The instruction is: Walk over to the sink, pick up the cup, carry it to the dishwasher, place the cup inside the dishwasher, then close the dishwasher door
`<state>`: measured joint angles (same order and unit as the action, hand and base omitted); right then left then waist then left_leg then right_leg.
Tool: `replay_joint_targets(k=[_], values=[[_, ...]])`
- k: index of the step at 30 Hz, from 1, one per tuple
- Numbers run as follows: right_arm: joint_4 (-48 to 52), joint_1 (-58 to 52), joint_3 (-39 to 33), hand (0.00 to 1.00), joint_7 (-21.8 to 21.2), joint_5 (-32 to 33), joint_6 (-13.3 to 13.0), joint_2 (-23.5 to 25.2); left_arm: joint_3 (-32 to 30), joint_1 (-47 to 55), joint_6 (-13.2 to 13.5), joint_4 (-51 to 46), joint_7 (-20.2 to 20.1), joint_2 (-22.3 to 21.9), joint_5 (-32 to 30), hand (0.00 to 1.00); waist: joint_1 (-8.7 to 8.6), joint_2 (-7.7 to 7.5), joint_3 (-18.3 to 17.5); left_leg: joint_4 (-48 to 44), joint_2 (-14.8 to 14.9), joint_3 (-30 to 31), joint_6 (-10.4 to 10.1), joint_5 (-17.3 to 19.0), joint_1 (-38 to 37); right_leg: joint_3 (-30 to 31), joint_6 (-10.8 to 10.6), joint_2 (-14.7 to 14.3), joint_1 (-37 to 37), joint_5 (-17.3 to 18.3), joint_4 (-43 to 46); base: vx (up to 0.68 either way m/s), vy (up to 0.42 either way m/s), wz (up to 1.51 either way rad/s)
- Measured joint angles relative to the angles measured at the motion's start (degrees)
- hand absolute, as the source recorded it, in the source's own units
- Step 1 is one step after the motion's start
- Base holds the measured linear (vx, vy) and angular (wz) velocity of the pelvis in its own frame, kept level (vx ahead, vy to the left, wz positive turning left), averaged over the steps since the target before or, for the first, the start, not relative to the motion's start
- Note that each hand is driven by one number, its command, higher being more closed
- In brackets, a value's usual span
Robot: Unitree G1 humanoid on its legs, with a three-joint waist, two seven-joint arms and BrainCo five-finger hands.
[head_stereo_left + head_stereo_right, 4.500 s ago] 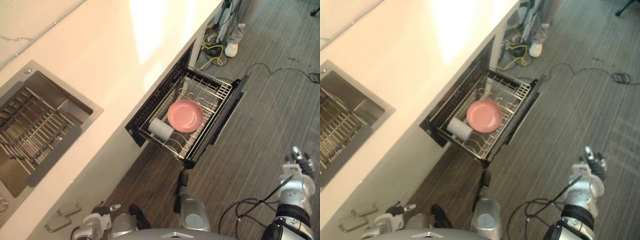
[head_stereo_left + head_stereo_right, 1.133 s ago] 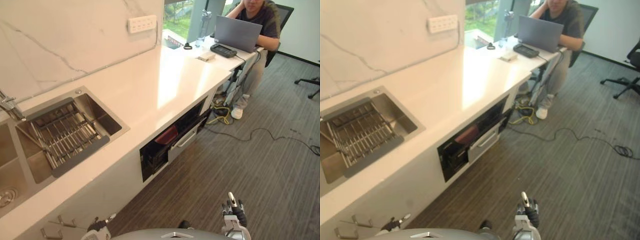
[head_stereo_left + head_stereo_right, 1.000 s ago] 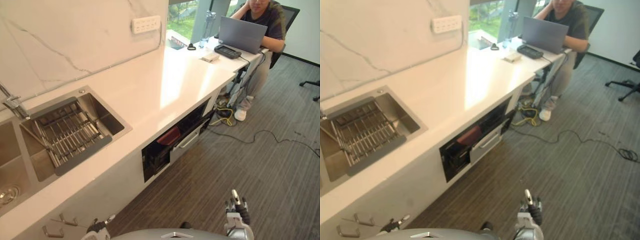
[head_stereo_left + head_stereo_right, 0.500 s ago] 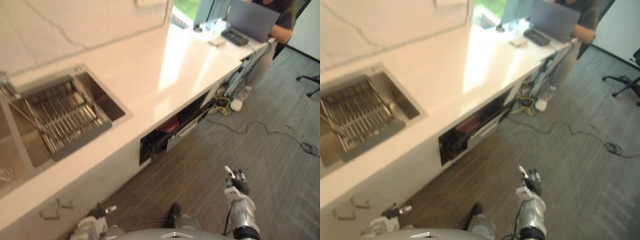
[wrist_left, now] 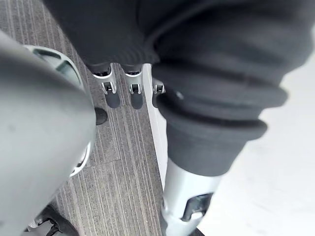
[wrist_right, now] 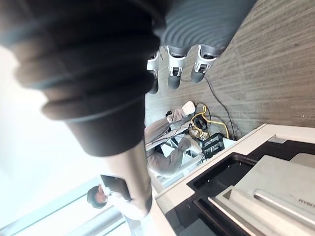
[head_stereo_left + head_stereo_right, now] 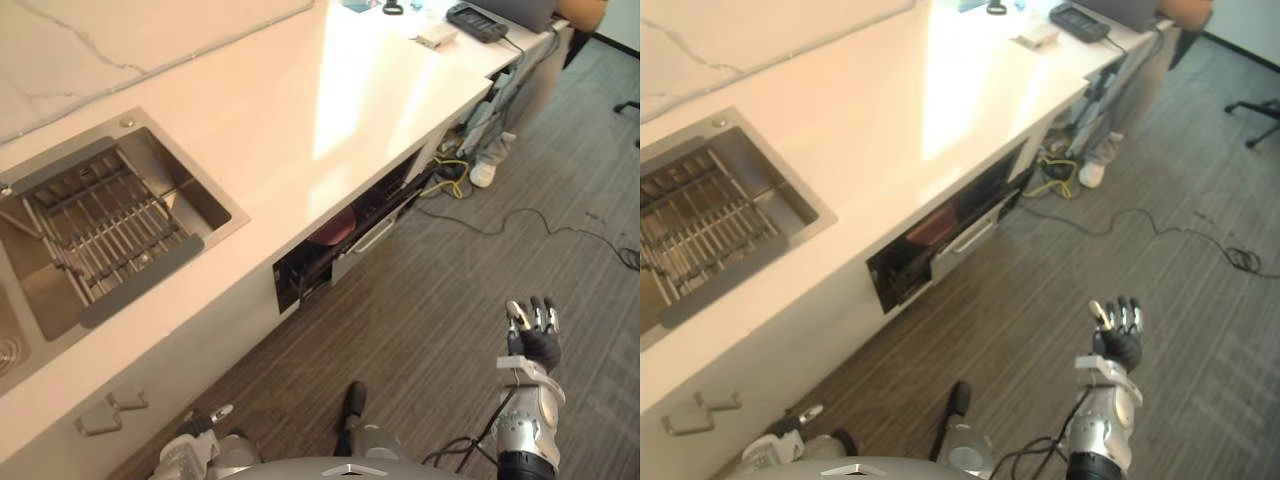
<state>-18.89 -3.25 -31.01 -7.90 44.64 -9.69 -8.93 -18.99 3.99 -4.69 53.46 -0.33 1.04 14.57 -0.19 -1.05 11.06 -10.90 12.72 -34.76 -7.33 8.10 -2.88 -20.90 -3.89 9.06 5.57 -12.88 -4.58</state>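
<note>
In the left eye view the dishwasher drawer (image 7: 365, 245) under the countertop (image 7: 330, 100) sits pushed nearly home. A dark gap stands open beside its white front, and a pink plate (image 7: 330, 228) shows inside. A wire rack lies in the sink (image 7: 195, 185).

In the right eye view our right hand (image 7: 1118, 338) is raised over the floor (image 7: 1200, 200), well apart from the drawer. Its fingers are straight, spread open and empty.

In the left wrist view our left hand (image 5: 112, 96) hangs low over the floor, fingers relaxed and holding nothing.

In the right wrist view the drawer's front stands a little proud of its dark frame.

We judge that the cup lies hidden inside the drawer and that the closing step is in hand. Next, the front needs a push until it sits flush.
</note>
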Motion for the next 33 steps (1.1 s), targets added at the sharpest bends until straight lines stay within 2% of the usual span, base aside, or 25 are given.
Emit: replay_joint_targets(k=[1,2,5,8,13,18,23,27,33], values=[[-0.02,-0.17,0.05,0.0,-0.72,-0.06,0.04,-0.01,0.1,-0.31,0.4,-0.02,-0.52,-0.02,0.01,0.0,-0.43,0.38,0.17,-0.65,0.13,0.13,0.0,0.49,0.69,0.28,0.0,0.03,0.8,0.0,0.44,-0.02,0.01,-0.1],[-0.02,-0.12,0.11,1.0,-0.93,-0.06,0.04,-0.06,0.14,-0.62,0.45,-0.02,-0.76,-0.01,0.01,0.0,-0.62,0.53,0.31,-1.13,0.18,0.2,0.12,0.61,1.27,0.38,0.0,0.14,1.3,0.0,0.68,-0.05,0.014,-0.09],[-0.08,2.0,0.95,1.0,-1.33,0.06,0.25,-0.32,1.45,-2.7,1.51,-0.33,-1.4,0.11,0.59,0.0,-0.73,1.46,1.27,-2.99,0.0,1.93,0.71,1.22,5.69,0.14,0.1,1.02,4.87,-0.07,1.97,-0.08,-0.004,0.15],[-0.4,8.1,3.48,1.0,-0.94,0.07,1.32,-1.76,2.34,-3.24,1.71,-0.44,-1.31,0.57,1.65,0.0,-0.5,2.0,4.55,-3.21,-0.56,4.11,1.06,0.51,8.01,-1.45,0.3,1.59,5.75,-0.3,1.92,-0.08,-0.038,0.34],[-5.68,22.76,6.22,1.0,1.06,0.27,3.37,-9.16,3.43,-3.68,1.39,-0.43,-0.9,1.15,3.37,0.0,1.22,2.59,9.33,-3.26,-2.32,8.64,2.1,-1.3,13.28,-3.27,0.55,2.56,8.85,-1.87,1.44,-0.04,-0.017,0.29],[-12.01,31.83,10.27,1.0,2.48,1.12,6.42,-13.94,4.95,-5.34,0.92,-0.43,0.21,2.39,4.41,0.0,2.15,3.23,11.21,-3.95,-3.76,13.94,2.51,-1.66,17.17,-3.18,0.15,3.24,10.54,-2.23,1.29,-0.01,0.03,0.26],[-22.36,44.12,15.32,1.0,4.07,3.27,10.96,-19.89,7.89,-9.09,-1.06,-0.4,1.41,2.58,5.51,0.0,3.46,5.3,13.63,-3.9,-5.55,17.81,3.18,-2.78,20.99,-3.21,-0.21,4.5,12.77,-2.91,1.36,-0.04,0.024,0.21],[-26.98,51.01,16.9,1.0,5.18,4.57,13.02,-23.31,9.19,-10.18,-1.43,-0.31,1.4,2.45,5.56,0.0,3.81,6.88,15.14,-3.88,-6.61,19.03,3.73,-3.64,23.21,-3.18,-0.18,5.49,14.54,-3.32,1.74,-0.05,0.025,0.16],[-35.0,61.48,22.08,1.0,5.71,1.85,16.99,-29.23,12.77,-12.34,-1.51,1.3,1.36,2.23,7.83,0.0,5.12,10.49,17.17,-3.76,-8.3,20.66,4.5,-4.87,26.34,-2.57,-0.13,7.2,18.58,-3.48,4.17,-0.06,0.017,0.05]])
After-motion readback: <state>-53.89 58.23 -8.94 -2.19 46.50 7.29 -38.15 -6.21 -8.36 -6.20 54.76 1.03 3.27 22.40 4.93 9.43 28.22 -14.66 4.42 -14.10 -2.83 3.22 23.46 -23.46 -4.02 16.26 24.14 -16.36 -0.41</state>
